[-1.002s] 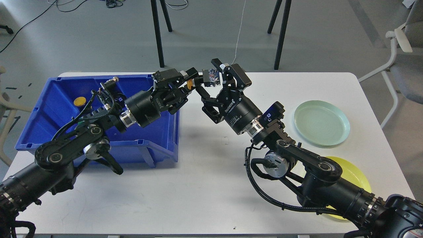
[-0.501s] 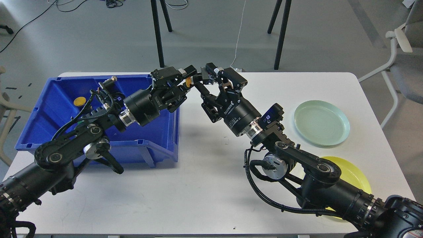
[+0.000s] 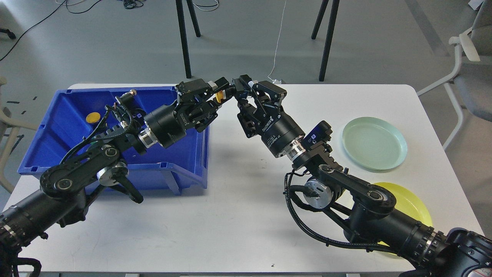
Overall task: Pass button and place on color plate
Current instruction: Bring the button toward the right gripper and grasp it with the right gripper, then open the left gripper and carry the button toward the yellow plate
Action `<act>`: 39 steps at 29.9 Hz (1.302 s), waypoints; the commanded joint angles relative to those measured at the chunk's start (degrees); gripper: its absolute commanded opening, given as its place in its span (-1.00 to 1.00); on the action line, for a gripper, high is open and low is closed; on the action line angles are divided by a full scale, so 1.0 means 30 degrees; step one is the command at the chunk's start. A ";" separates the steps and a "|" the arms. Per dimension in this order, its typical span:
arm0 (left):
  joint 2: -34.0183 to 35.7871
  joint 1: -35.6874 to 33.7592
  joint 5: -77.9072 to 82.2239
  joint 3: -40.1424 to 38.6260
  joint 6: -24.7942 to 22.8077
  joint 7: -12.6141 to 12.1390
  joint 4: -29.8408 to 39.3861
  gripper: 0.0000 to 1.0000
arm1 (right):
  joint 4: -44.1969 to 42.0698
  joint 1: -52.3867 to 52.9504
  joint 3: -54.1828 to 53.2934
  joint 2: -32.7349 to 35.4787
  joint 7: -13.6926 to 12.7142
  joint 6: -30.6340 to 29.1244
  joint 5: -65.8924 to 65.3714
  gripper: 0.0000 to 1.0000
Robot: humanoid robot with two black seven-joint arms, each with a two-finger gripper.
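Orange button sits pinched in my left gripper above the blue bin's right edge. My right gripper meets it, fingers narrowed around the button, though I cannot tell if they grip. 2 plates, green and yellow, wait at right.

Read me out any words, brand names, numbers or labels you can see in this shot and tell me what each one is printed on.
"ROBOTIQ": white lettering on the body of the right gripper, seen at a slant.
"ROBOTIQ": apparently the same brand on the body of the left gripper, upside down and hard to make out.
Smaller white print beneath the right one: too small to read.
White mark on the blue module at the right wrist: too blurred to read.
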State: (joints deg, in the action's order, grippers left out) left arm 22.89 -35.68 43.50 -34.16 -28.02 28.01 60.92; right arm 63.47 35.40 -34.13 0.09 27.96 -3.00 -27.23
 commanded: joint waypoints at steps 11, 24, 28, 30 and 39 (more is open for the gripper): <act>-0.0042 0.0117 -0.0055 -0.0098 0.0007 -0.0002 -0.0062 0.53 | 0.0054 -0.0167 0.0068 0.0028 0.0014 -0.0026 -0.0033 -0.99; -0.0042 0.0146 -0.0436 -0.0098 0.0007 -0.0002 -0.0354 0.59 | 0.1311 -0.1396 -0.0049 0.1255 0.0014 -0.0055 -0.0062 -0.99; -0.0043 0.0146 -0.0465 -0.0098 0.0007 -0.0002 -0.0355 0.59 | 0.2541 -0.2509 -0.0400 0.2456 0.0014 -0.0026 -0.0033 -0.99; -0.0072 0.0146 -0.0465 -0.0098 0.0007 -0.0002 -0.0355 0.59 | 0.3185 -0.2978 -0.0750 0.3276 0.0014 -0.0026 -0.0063 -0.99; -0.0072 0.0146 -0.0494 -0.0098 0.0007 -0.0002 -0.0355 0.59 | 0.8663 -1.0204 -0.6574 0.9222 0.0014 -0.0084 -0.0062 -0.99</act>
State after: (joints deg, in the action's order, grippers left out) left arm 22.66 -35.24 42.09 -34.45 -28.00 28.00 59.85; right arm 84.70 14.25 -46.58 22.24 27.99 -3.08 -27.42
